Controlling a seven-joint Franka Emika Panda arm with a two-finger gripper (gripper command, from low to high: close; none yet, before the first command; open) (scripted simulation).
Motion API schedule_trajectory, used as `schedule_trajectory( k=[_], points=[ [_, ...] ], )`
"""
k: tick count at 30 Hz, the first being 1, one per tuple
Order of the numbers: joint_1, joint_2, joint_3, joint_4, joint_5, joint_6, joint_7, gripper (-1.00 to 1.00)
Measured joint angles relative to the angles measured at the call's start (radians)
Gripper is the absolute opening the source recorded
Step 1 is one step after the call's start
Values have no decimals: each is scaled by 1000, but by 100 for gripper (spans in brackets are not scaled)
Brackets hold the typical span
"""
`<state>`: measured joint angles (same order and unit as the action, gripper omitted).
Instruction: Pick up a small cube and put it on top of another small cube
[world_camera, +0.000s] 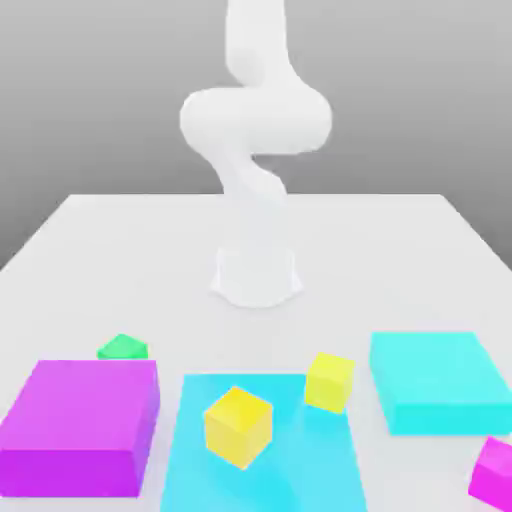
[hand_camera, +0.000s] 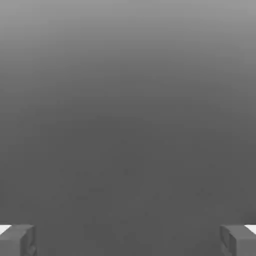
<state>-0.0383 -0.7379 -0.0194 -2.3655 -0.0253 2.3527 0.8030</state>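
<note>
White table (world_camera: 100, 230) is sitting untouched; gripper (hand_camera: 128, 240) is hanging wide open, empty; it's needing to reach the green cube (world_camera: 123, 348) first.

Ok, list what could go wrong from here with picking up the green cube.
1. The green cube sits right behind the large magenta block; a finger coming down on that side could hit the block.
2. The gripper is open with nothing between its fingers, so the whole approach is still to be aimed.
3. Two yellow cubes and a small magenta cube could be mistaken for it.
</note>
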Motion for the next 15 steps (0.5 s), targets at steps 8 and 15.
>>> schedule_trajectory(
  k=[8,15],
  points=[
    [-150,240,-102,-245,-81,199,3,0],
    [-283,478,-233,-476,-123,394,-22,0]
  ],
)
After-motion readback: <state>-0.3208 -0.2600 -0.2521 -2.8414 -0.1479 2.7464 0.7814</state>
